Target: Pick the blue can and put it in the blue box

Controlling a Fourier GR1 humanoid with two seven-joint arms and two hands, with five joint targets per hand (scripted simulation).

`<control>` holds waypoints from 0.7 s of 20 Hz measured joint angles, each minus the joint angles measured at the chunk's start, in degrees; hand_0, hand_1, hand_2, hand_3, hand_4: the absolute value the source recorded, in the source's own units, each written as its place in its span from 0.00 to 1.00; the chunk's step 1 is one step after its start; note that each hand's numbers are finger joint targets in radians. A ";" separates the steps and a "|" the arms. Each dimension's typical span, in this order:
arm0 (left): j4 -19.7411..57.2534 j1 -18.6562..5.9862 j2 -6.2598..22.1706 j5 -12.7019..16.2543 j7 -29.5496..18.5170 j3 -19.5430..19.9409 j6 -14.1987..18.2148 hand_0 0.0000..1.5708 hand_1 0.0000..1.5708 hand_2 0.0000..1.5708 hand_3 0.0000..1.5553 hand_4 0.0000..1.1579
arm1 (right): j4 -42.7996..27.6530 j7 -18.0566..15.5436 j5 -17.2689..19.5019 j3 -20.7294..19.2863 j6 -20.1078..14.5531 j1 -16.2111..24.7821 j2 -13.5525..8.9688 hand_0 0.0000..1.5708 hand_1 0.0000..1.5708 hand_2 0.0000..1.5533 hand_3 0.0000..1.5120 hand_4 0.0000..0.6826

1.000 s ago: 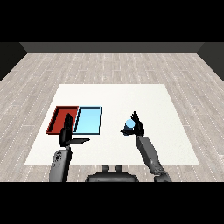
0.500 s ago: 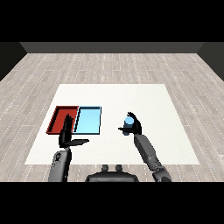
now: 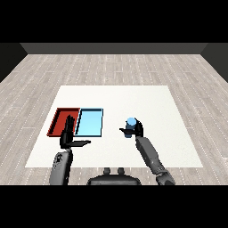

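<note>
**Mia:** What is at the far left of the picture?

**Ben:** A red tray [image 3: 60,121]. It lies flat on the white tabletop [image 3: 133,98]. Right next to it, touching its side, is a light blue tray [image 3: 90,121].

**Mia:** Is there a hand near them?

**Ben:** Yes, the left hand [image 3: 68,137]. It is at the lower left, in front of the near edge of the two trays. Its fingers [image 3: 68,125] are straight and point up, so they cover a bit of the red tray. The thumb sticks out to the right. The hand is open and holds nothing.

**Mia:** Where is the blue can [image 3: 131,123]?

**Ben:** A little right of the middle of the picture. It is to the right of the light blue tray, with a strip of bare white tabletop between them. It is not in any tray.

**Mia:** Who has it?

**Ben:** The right hand [image 3: 135,130]. Its black fingers are curled around the can, and the round top of the can peeks out above them. The can stands up straight. The grey arm runs down from the hand to the lower right of the picture.

**Mia:** Is the can sitting on the tabletop?

**Ben:** I cannot tell.
</note>
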 measured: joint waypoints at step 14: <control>2.29 0.04 -1.66 -1.78 -1.43 -3.31 -0.24 0.00 0.00 0.00 0.00 0.00 | -11.55 1.08 4.84 6.39 -6.03 -0.39 0.10 0.93 0.93 0.95 0.91 0.77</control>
